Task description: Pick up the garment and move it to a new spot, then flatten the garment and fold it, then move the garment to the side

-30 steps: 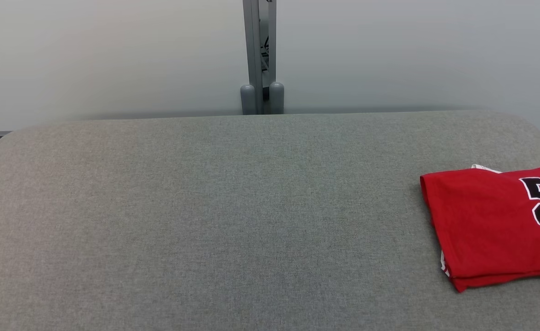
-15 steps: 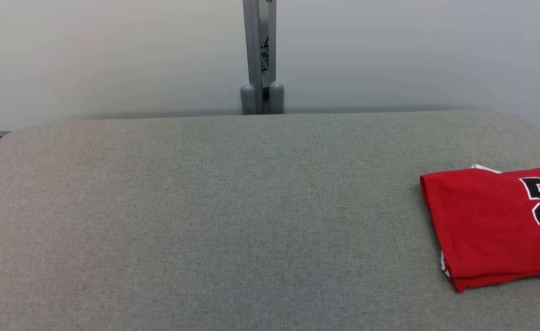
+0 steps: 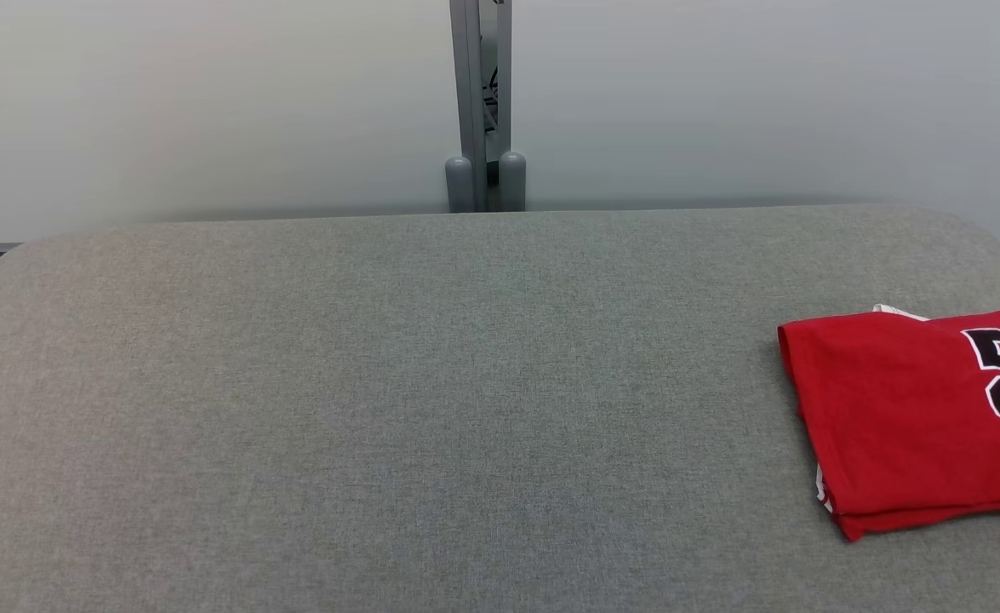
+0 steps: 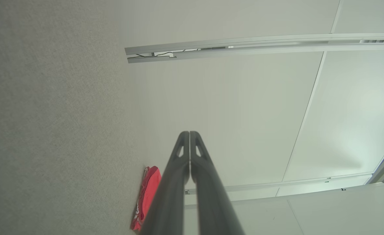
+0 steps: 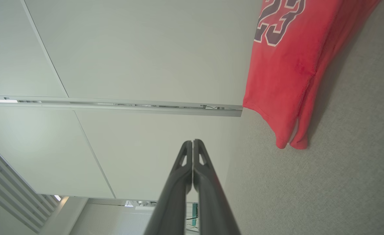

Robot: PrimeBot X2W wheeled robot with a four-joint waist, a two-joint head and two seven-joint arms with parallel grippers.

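left gripper (image 4: pixel 190 133), right gripper (image 5: pixel 192 142): both pinched fully together, empty. folded red garment (image 3: pixel 900 417) lies on the table (image 3: pixel 380 383) ahead and aside of the right tips, well apart from the left. looks placed; back off without snagging the fold.

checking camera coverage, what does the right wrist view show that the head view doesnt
Right wrist view: the right gripper, shut, and both digits of the number 23 on the garment. Head view: the grey post behind the far edge of the table, with the number cut off at the frame edge. Both: the folded red garment lying on the grey fabric table.
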